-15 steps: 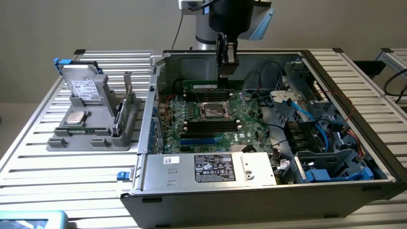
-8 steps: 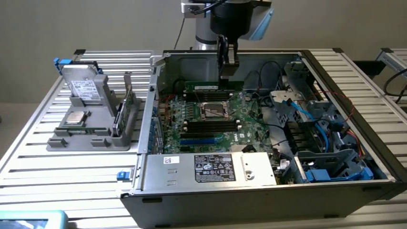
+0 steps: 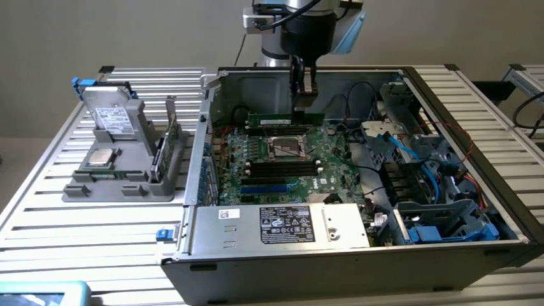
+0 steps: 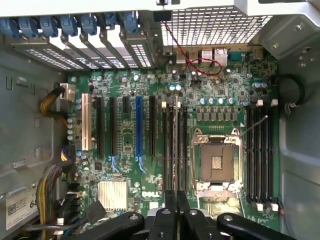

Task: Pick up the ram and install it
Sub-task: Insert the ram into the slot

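I see the open computer case [image 3: 340, 261] lying on the slatted counter [image 3: 85, 223], and inside it the green main board [image 3: 327, 182] with its empty square socket [image 3: 287, 148], rows of black slots [image 3: 285, 169], a labelled power box [image 3: 289, 223] along the near wall and a tangle of blue cables [image 3: 399, 143] on the exterior view's right. The gripper [image 3: 304, 109] reaches down into the case, clamped on the ram [image 3: 272, 120], which hangs level over the slots on the near side of the socket. I can't tell whether its lower edge touches a slot. At the exterior view's left, a grey tray [image 3: 127, 188] holds a labelled drive [image 3: 111, 118], a square silver chip [image 3: 102, 157] and an upright green board [image 3: 174, 140] at its side. From the wrist camera I look straight down past the gripper [image 4: 176, 200]. The ram [image 4: 175, 150] is a thin edge lined up over the long slots beside the socket [image 4: 216, 162], with a blue card slot [image 4: 139, 125], a silver heat sink [image 4: 112, 194] and blue-clipped slot covers [image 4: 75, 25] further along.
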### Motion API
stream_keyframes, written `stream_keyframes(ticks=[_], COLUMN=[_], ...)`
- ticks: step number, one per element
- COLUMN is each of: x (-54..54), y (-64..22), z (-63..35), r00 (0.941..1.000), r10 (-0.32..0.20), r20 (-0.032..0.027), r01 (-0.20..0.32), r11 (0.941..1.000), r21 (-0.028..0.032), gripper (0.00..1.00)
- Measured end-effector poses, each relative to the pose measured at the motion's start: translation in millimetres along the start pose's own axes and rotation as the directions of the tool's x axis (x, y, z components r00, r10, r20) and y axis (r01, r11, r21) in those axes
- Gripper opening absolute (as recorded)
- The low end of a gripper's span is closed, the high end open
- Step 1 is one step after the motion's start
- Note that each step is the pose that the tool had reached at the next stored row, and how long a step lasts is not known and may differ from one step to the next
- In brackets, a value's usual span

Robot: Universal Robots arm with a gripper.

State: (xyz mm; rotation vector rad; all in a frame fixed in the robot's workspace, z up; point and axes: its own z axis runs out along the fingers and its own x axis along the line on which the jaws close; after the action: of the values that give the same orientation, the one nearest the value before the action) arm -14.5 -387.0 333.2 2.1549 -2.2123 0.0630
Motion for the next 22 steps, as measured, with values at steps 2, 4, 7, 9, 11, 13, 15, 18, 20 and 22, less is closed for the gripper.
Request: stream_keyframes(ticks=[2,4,7,9,11,13,15,18,20,22], x=[-0.2,-0.5,-0.8,-1.1,-1.3,-1.6,-1.8,-2.3,-2.8,-3.4], y=[0.0,0.0,-0.1,-0.1,-0.1,-0.2,-0.2,-0.5,-0.8,-1.2], z=[3.6,7.2,12.7,16.3,19.8,23.6,27.1,34.8,42.1,51.8], r00=[1.0,1.0,1.0,1.0,1.0,1.0,1.0,1.0,0.9999,0.9992], r10=[0.0,0.0,0.0,0.0,0.0,0.0,0.0,0.0,-0.001,-0.001], r20=[0.0001,0.0,0.0,0.0,-0.0001,-0.0001,-0.0007,-0.0031,-0.0127,-0.0396], r01=[0.0,0.0,0.0,0.0,0.0,0.0,0.0,0.0,0.001,0.001], r11=[1.0,1.0,1.0,1.0,1.0,1.0,1.0,1.0,1.0,1.0], r21=[0.0,0.0,0.0,0.0,0.0,0.0,-0.0001,0.0001,0.0003,0.001], gripper=[0.13,0.13,0.13,0.13,0.13,0.13,0.13,0.13,0.13,0.13])
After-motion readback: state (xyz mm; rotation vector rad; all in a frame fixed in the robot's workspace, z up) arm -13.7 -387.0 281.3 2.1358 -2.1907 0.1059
